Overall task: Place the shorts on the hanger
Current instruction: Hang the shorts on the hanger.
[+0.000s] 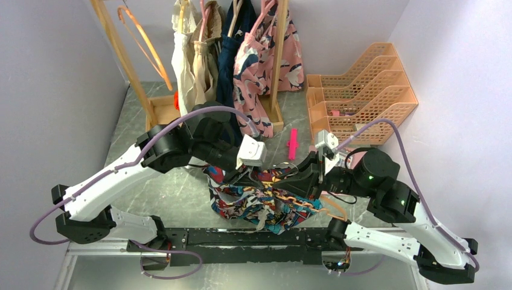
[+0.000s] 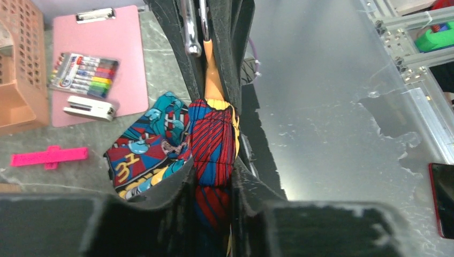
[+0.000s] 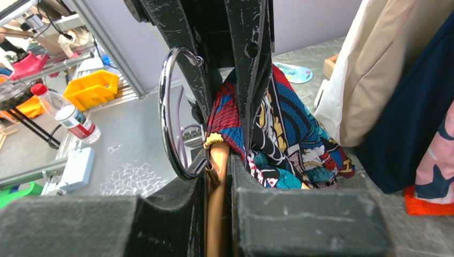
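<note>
both arms meet in mid-air over the near part of the table [image 1: 151,193]. left gripper [image 2: 214,179] is clamped on a bunched fold of the shorts [image 2: 211,144], and the rest of the fabric hangs loose below. right gripper [image 3: 218,171] is clamped on the hanger [image 3: 216,209], just beside its silver hook [image 3: 167,107]. the cloth edge touches the tan bar.

step, as i judge it: feeding the shorts onto the hanger. to do it well: hanger steady and level, firm pinch on the fold, draw the cloth along the bar and away from the hook. risk: fabric bunches by the hook and slips off.
</note>
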You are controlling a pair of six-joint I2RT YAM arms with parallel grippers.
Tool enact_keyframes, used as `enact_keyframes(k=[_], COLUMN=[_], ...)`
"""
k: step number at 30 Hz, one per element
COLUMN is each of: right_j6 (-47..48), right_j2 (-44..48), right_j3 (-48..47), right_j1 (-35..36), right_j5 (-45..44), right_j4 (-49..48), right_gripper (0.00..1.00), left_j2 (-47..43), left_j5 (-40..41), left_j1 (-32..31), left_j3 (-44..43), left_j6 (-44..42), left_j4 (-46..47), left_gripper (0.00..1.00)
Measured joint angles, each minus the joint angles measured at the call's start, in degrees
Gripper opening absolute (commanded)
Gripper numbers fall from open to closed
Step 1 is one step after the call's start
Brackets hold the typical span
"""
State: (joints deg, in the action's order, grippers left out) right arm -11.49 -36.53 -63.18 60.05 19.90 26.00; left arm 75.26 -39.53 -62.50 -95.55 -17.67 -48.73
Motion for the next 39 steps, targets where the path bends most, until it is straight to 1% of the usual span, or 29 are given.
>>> enact_keyframes(k=[1,6,7,10,13,15,18,22,28,32,35,36,37,39], right_j6=[0.00,0.02,0.02,-0.02,-0.04,-0.13,-0.28,-0.52,-1.01,-1.31,-1.49,-1.55,-1.60,-1.62], right_j2=[-0.04,-0.11,-0.11,-0.09,-0.50,-0.59,0.07,1.90,4.63,5.62,6.29,6.56,6.78,6.95], right_j3=[0.20,0.48,0.50,0.61,0.85,1.25,2.10,3.30,4.11,4.57,4.98,5.16,5.31,5.40], right_j1=[0.00,0.00,0.00,0.00,0.02,0.02,0.02,0.02,0.02,0.02,0.02,0.02,0.02,0.02], right_j5=[0.04,0.37,0.42,0.61,0.92,0.70,-0.11,-1.53,-4.52,-6.14,-7.43,-7.82,-8.17,-8.92], right_j4=[0.00,-0.02,-0.04,-0.33,-1.40,-2.45,-3.56,-4.98,-5.86,-6.01,-6.01,-6.05,-6.01,-6.01], right_gripper=[0.00,0.00,0.00,0.00,0.00,0.00,0.00,0.00,0.00,0.00,0.00,0.00,0.00,0.00], left_j2=[0.35,0.66,0.66,0.68,1.53,1.73,-0.13,-7.10,-17.16,-21.05,-21.53,-21.53,-21.53,-21.24], left_j5=[-0.15,-0.33,-0.33,-0.28,0.13,1.20,3.52,7.28,12.66,16.37,19.69,21.03,22.08,23.52], left_j1=[-0.44,-0.79,-0.79,-0.92,-1.53,-1.88,-2.05,-2.10,-2.12,-2.12,-2.12,-2.12,-2.10,-2.12], left_j3=[-0.22,-0.42,-0.42,-0.52,-1.79,-2.23,-0.98,1.79,3.65,5.86,7.69,8.39,8.87,9.79], left_j6=[0.02,0.81,0.98,1.36,1.73,2.14,2.78,4.07,6.03,7.19,7.89,8.22,8.61,9.25], left_j4=[-0.46,-1.09,-1.07,-1.07,-0.31,0.52,1.92,4.00,7.15,7.48,7.50,7.45,7.37,7.41], left_gripper=[0.17,0.20,0.23,0.40,0.64,0.72,0.75,0.76,0.72,0.63,0.50,0.48,0.48,0.54])
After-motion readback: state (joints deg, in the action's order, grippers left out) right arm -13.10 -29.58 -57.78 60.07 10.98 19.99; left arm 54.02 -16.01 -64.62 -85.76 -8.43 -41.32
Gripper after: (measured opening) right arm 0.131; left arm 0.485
